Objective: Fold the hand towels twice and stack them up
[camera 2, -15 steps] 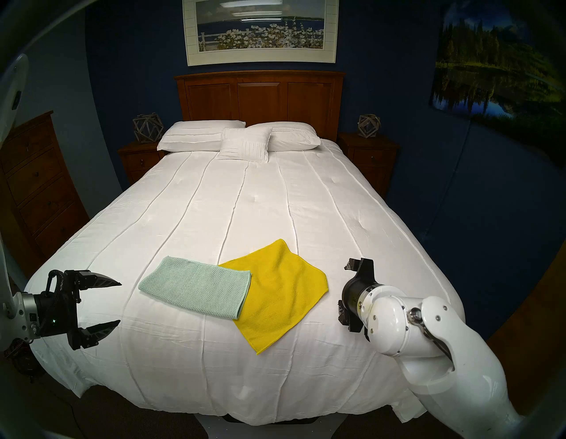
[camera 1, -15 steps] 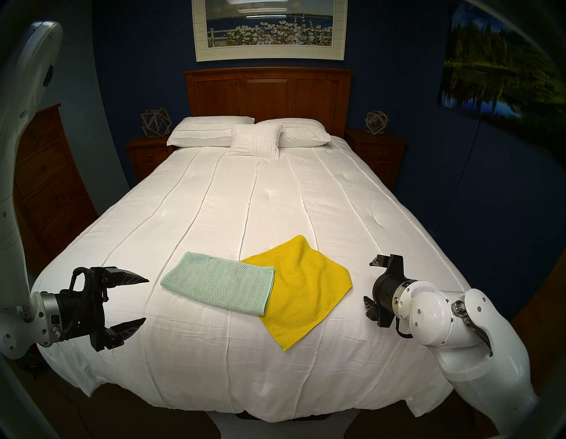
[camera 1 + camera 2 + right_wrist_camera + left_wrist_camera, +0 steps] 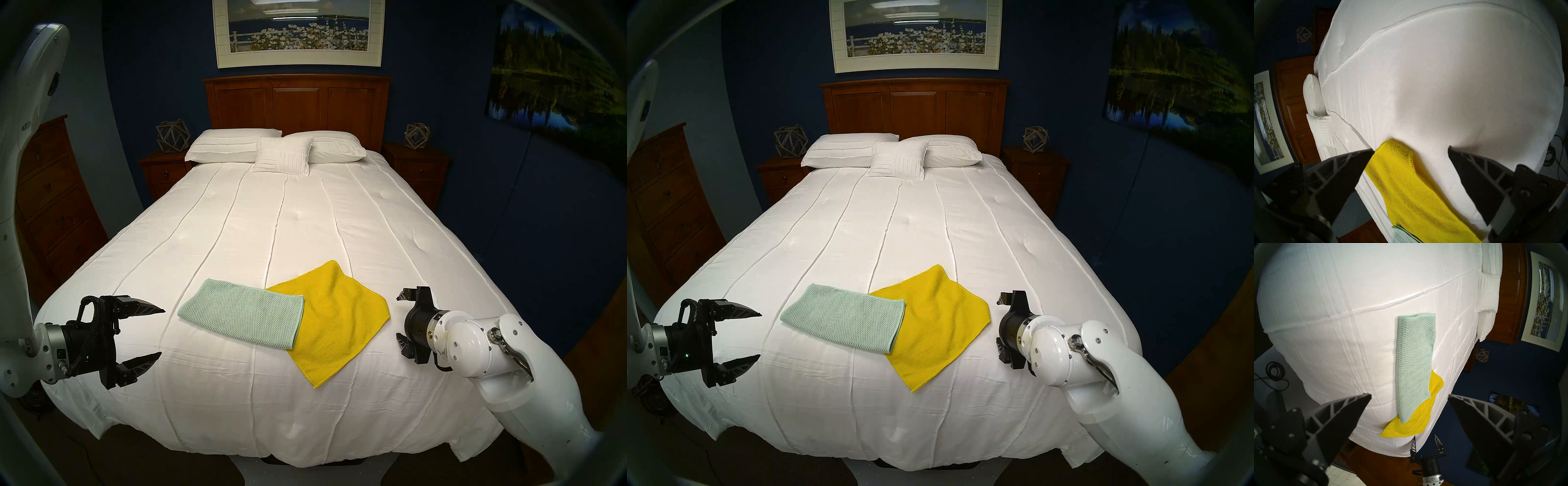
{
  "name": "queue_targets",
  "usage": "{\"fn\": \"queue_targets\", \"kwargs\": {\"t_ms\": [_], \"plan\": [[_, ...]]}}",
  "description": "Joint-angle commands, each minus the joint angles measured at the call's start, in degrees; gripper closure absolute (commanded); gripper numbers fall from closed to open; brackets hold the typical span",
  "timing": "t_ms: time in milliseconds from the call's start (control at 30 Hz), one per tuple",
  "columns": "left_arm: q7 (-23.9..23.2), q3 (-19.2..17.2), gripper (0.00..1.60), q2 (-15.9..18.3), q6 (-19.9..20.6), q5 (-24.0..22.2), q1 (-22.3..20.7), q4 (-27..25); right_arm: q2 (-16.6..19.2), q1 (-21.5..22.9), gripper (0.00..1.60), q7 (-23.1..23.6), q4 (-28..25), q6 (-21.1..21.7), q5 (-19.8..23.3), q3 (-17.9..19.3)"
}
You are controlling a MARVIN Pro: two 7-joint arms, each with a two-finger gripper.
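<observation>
The mint-green waffle towel (image 3: 241, 317) (image 3: 844, 322) lies as a long folded rectangle on the white bedspread. Its right end overlaps the left corner of the yellow towel (image 3: 339, 322) (image 3: 939, 325), which lies spread flat like a diamond. My left gripper (image 3: 163, 332) (image 3: 760, 335) is open and empty, just left of the green towel. My right gripper (image 3: 399, 319) (image 3: 998, 322) is open and empty, close to the yellow towel's right corner. The left wrist view shows the green towel (image 3: 1414, 361) over the yellow towel (image 3: 1407, 428). In the right wrist view the yellow corner (image 3: 1407, 186) lies between my open fingers (image 3: 1349, 169).
The white bedspread (image 3: 305, 220) runs back to white pillows (image 3: 281, 149) and a wooden headboard (image 3: 297, 101). Nightstands (image 3: 417, 166) flank the bed and a dresser (image 3: 51, 203) stands at the left. The bed's front edge drops off just below the towels.
My right arm has moved left, bringing its open gripper closer to the yellow towel's right corner. The left arm and both towels have not moved.
</observation>
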Motion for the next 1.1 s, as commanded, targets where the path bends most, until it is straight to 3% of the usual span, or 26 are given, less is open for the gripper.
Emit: {"fn": "queue_targets", "kwargs": {"t_ms": [0,167,200,267,333,433,533,567,667,1000,1067], "plan": [[-0.2,0.0,0.00,0.1,0.0,-0.1,-0.1,0.0,-1.6,4.9,0.00,1.2,0.8,1.9,-0.9,-1.6],[-0.2,0.0,0.00,0.1,0.0,-0.1,-0.1,0.0,-1.9,6.3,0.00,0.6,1.7,2.3,-0.9,-2.3],[-0.2,0.0,0.00,0.1,0.0,-0.1,-0.1,0.0,-1.9,6.5,0.08,0.4,1.9,2.5,-0.9,-2.4],[-0.2,0.0,0.00,0.1,0.0,-0.1,-0.1,0.0,-1.8,6.9,0.33,0.0,2.3,2.7,-0.8,-2.5],[-0.2,0.0,0.00,0.1,0.0,-0.1,-0.1,0.0,-1.9,7.1,0.85,-0.6,2.7,2.8,-0.5,-2.6],[-0.2,0.0,0.00,0.1,0.0,-0.1,-0.1,0.0,-1.3,6.5,0.97,-1.4,2.6,3.0,-0.1,-2.3],[-0.2,0.0,0.00,0.1,0.0,-0.1,-0.1,0.0,-0.1,4.9,1.31,-2.1,1.8,2.9,0.2,-1.0],[-0.2,0.0,0.00,0.1,0.0,-0.1,-0.1,0.0,-0.1,4.9,1.31,-2.1,1.8,2.9,0.2,-1.0],[-0.1,0.0,0.00,0.1,0.0,-0.1,-0.1,0.0,1.7,2.3,1.58,-2.6,-0.1,2.4,0.8,1.3],[-0.1,0.0,0.00,0.1,0.0,-0.1,-0.1,0.0,8.1,-6.0,1.60,-4.7,-4.8,0.0,3.2,8.2],[-0.1,0.0,0.00,0.1,0.0,-0.1,-0.1,0.0,8.0,-8.2,1.60,-4.4,-6.0,-0.4,2.8,10.1]]}}
